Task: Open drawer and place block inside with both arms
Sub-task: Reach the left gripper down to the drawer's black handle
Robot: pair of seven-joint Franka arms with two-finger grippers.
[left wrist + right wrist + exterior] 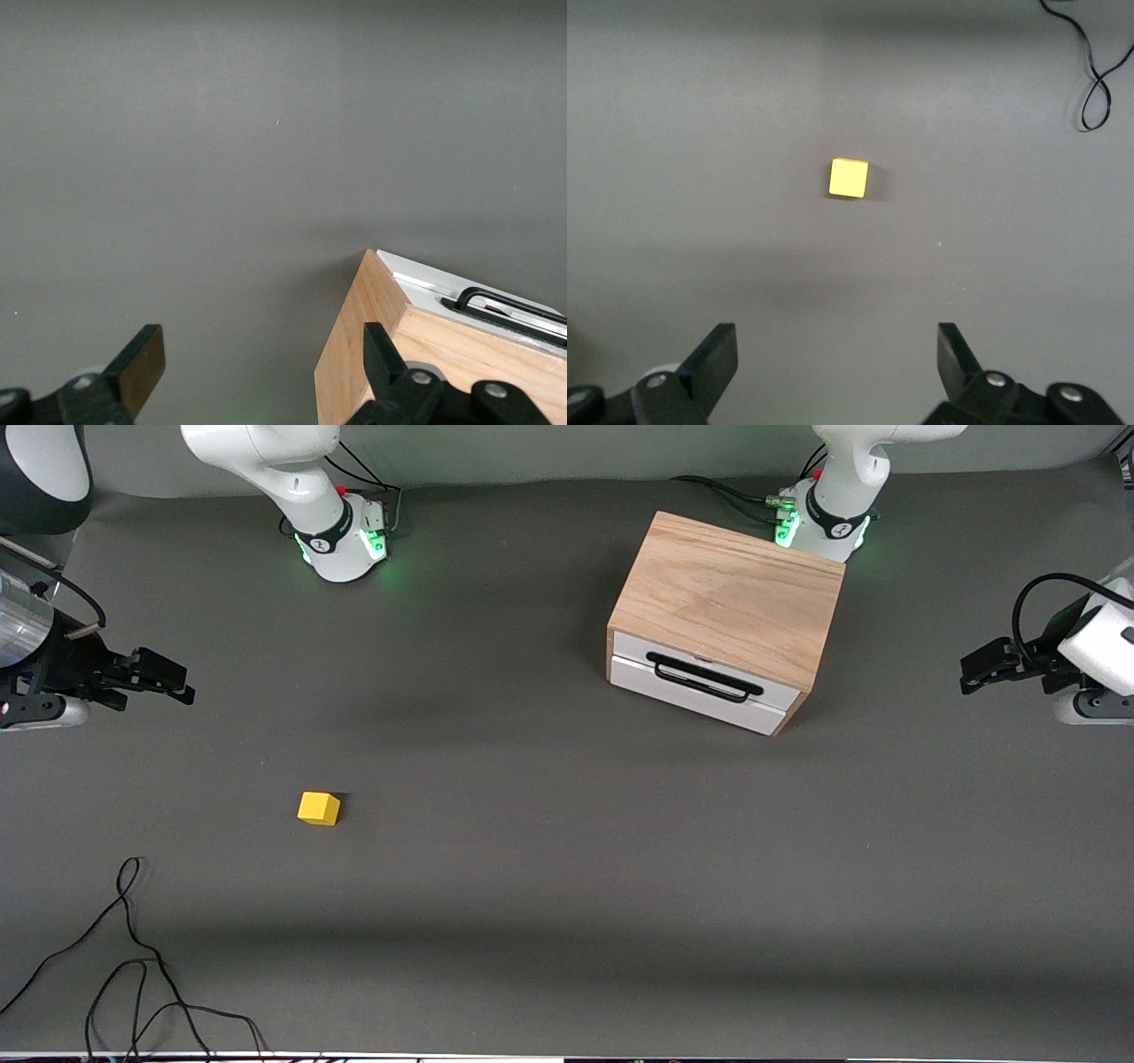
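Both my grippers hang spread wide and empty: my left gripper (257, 372) over the table beside the cabinet (726, 598) at my left arm's end, my right gripper (833, 363) over bare table at my right arm's end. The drawer (700, 682) is shut; its stiff wire handle (704, 676) looks the only hold. The block (319, 808) lies nearer the front camera, well apart from the cabinet; I judge it light and rigid, best pinched across flat sides.
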